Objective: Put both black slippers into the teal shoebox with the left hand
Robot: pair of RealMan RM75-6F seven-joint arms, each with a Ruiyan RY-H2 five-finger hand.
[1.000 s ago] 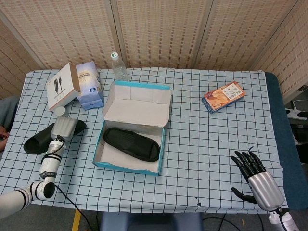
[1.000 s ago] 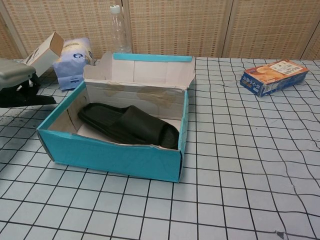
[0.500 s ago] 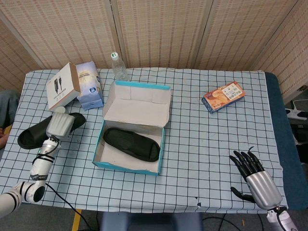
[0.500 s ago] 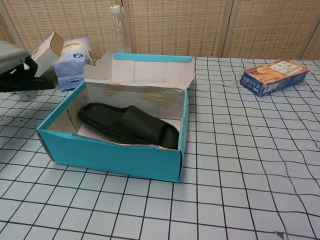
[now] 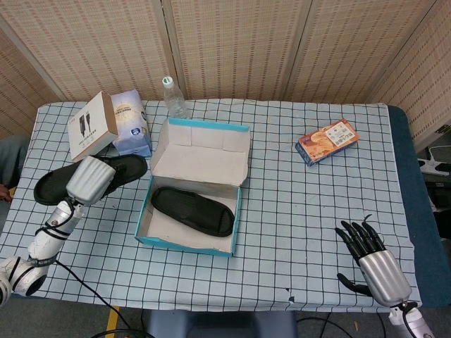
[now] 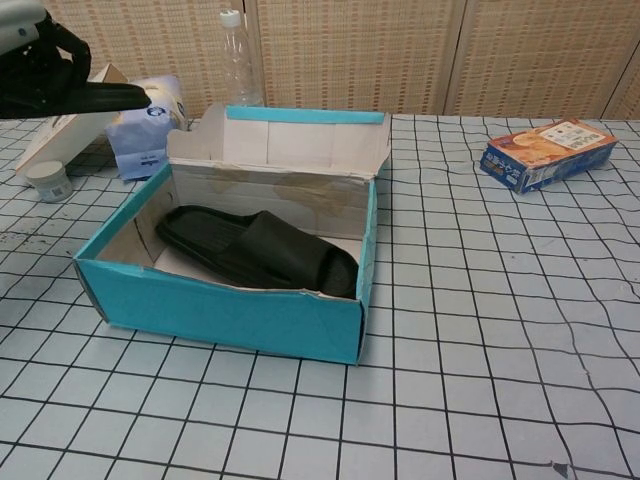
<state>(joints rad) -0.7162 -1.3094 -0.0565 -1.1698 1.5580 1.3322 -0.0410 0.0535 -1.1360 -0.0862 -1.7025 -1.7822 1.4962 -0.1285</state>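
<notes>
The teal shoebox (image 5: 238,211) (image 6: 230,315) stands open mid-table with one black slipper (image 5: 192,210) (image 6: 255,248) lying flat inside it. My left hand (image 5: 89,179) (image 6: 30,45) grips the second black slipper (image 5: 79,179) (image 6: 90,98) and holds it in the air left of the box, its heel pointing toward the box. My right hand (image 5: 370,258) hovers over the table's near right corner, fingers spread, holding nothing.
A white box (image 5: 91,127), a blue tissue pack (image 5: 130,123) and a clear bottle (image 5: 173,97) stand behind the shoebox on the left. A small white jar (image 6: 48,180) sits under the raised slipper. An orange-blue snack box (image 5: 327,141) lies at far right.
My left hand has lifted the second slipper off the table and carried it up and rightward, toward the shoebox. The right hand has stayed put.
</notes>
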